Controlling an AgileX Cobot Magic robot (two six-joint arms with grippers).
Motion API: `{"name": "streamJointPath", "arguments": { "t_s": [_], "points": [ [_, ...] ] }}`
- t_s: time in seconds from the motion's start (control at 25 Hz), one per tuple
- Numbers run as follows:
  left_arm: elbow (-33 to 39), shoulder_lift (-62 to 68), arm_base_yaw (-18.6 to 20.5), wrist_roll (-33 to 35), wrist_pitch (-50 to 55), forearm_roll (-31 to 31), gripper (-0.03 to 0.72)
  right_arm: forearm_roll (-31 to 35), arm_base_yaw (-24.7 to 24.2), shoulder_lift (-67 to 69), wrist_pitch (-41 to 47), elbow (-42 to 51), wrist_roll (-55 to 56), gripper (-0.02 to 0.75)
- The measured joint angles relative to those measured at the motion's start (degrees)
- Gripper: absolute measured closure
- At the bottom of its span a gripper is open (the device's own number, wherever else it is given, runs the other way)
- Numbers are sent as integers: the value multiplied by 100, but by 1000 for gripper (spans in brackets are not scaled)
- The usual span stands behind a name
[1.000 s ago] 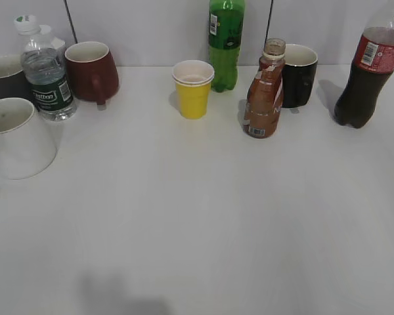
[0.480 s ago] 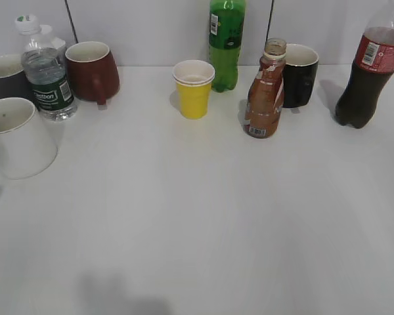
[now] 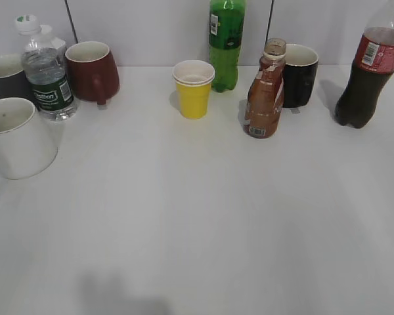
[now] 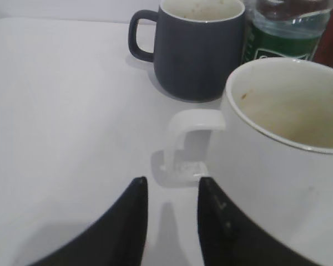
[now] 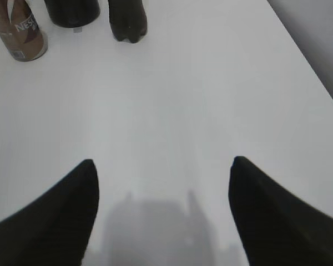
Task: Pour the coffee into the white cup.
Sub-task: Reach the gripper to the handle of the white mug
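Standing upright, the coffee (image 3: 263,92) sits mid-right by the black mug (image 3: 299,74), neck up, long axis vertical, uncapped. Nothing on the table has shifted over the last second, so pouring hasn't started. The white cup (image 4: 283,160) is far left; left gripper (image 4: 171,185) narrowly parted before its handle, holding nothing. Right gripper (image 5: 162,169) spread wide, empty.

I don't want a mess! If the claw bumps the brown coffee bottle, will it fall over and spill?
Probably it could. The coffee bottle is tall and narrow on a small base, so a push near the top would likely tip it. No cap shows on its neck, so the coffee might spill. It looks quite full, which may steady it a little. Its curvy plastic sides could be slippery to grab.
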Motion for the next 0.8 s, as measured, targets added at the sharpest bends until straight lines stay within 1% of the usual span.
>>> {"name": "streamJointPath", "arguments": {
  "t_s": [0.12, 0.24, 0.32, 0.52, 0.8],
  "points": [
    [0, 502, 0, 0, -636, 14, 420, 0, 0, 0, 0, 0, 0, 168],
    [0, 959, 0, -27, -1149, 64, 336, 0, 0, 0, 0, 0, 0, 168],
    [0, 1244, 0, -95, -1346, 64, 299, 0, 0, 0, 0, 0, 0, 168],
    [-18, 1673, 0, -147, -1942, -6, 281, 0, 0, 0, 0, 0, 0, 168],
    [-257, 1887, 0, -195, -2139, -7, 281, 0, 0, 0, 0, 0, 0, 168]
  ]
}}
